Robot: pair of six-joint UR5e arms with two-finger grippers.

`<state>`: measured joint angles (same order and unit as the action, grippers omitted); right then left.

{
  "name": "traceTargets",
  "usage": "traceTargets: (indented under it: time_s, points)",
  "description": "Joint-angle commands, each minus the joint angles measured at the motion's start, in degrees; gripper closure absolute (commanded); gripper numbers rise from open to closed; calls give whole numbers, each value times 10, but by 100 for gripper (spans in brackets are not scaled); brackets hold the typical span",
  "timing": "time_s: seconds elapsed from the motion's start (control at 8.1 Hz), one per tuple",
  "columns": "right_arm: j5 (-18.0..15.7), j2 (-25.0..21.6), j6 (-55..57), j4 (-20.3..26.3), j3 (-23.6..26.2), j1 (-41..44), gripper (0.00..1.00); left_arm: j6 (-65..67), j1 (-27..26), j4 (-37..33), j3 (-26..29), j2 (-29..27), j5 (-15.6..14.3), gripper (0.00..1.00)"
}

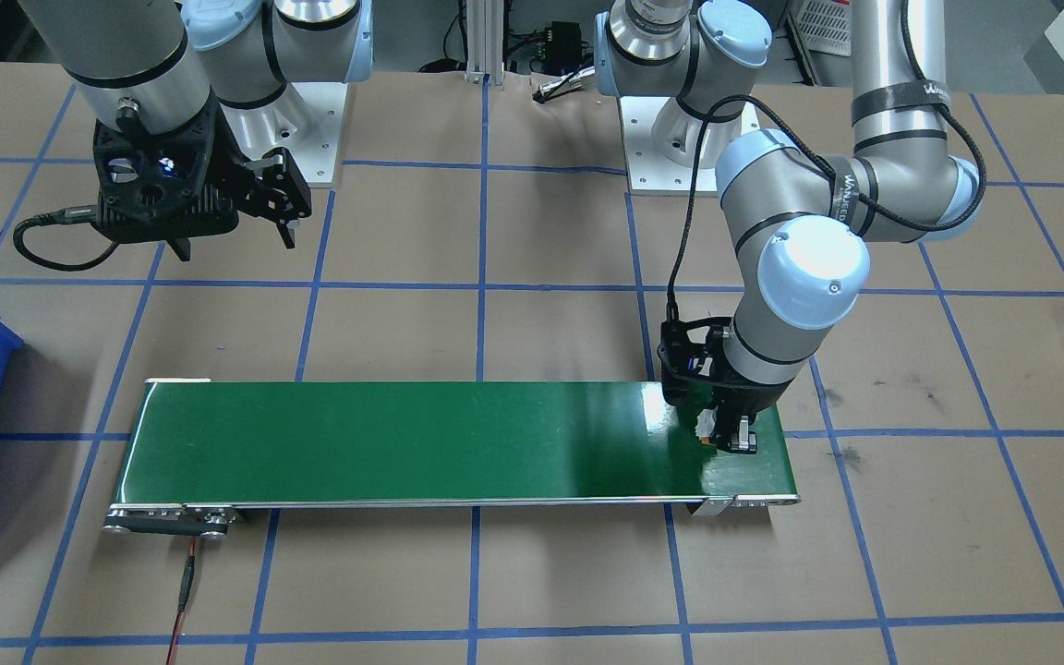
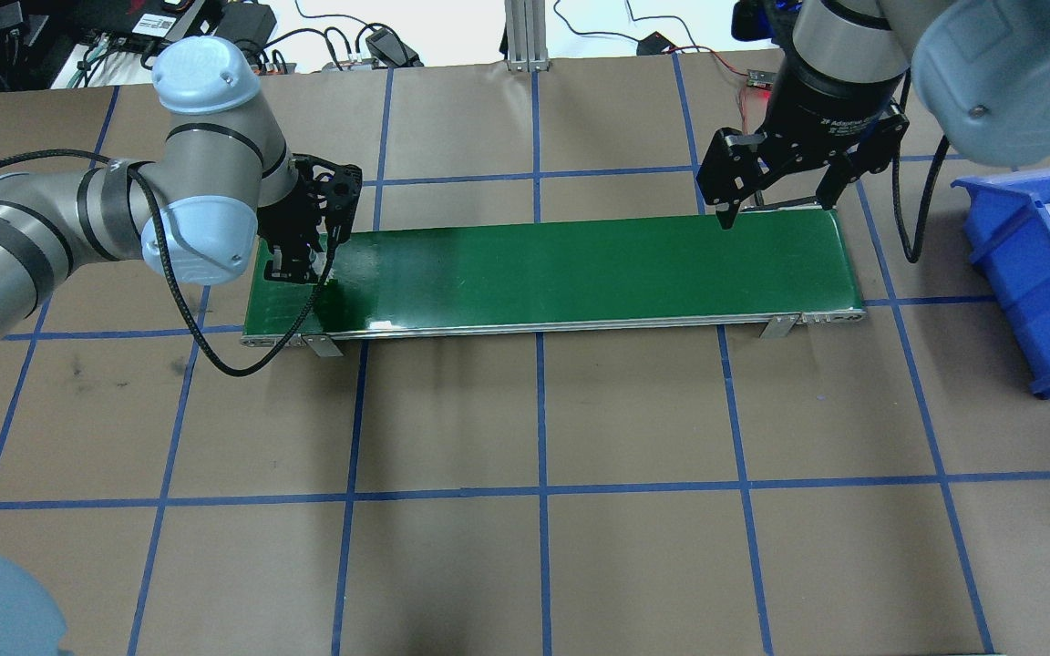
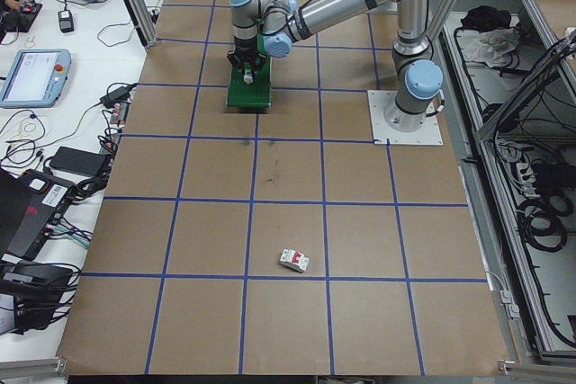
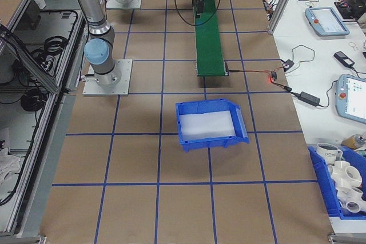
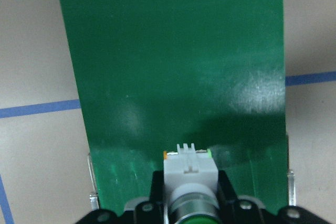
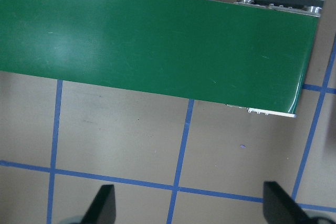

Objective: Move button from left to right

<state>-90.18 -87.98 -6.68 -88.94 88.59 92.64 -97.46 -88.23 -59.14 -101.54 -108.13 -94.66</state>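
Left gripper [image 1: 737,441] jaws clenched on the button [image 5: 190,169] low over the green conveyor belt [image 2: 580,273]'s left end, placing step: next release it there; right gripper [image 2: 773,196] jaws spread, empty, hovering at right end.

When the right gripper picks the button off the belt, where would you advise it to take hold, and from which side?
Judging from the left wrist view, the button lies with its round green cap toward the left gripper that holds it. I would grip the squarish grey body across its flat sides, coming from above the green belt: flat faces seat the pads better than the round cap. The right gripper is open.
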Motion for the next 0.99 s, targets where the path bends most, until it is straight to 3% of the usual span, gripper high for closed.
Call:
traceTargets:
  time_s: [0.0, 0.12, 0.25, 0.37, 0.86]
  points:
    - [0, 0, 3, 3, 0, 0, 0, 0, -2, 4, -5, -3, -10, 44]
    - [0, 0, 4, 3, 0, 0, 0, 1, -2, 4, -5, -3, -9, 21]
    - [0, 0, 4, 3, 0, 0, 0, 1, -2, 3, -4, -3, -10, 8]
    - [0, 0, 4, 4, 0, 0, 0, 2, -2, 0, -4, -2, -11, 1]
    - [0, 0, 1, 4, 0, 0, 0, 9, -2, -1, -1, 7, -11, 0]
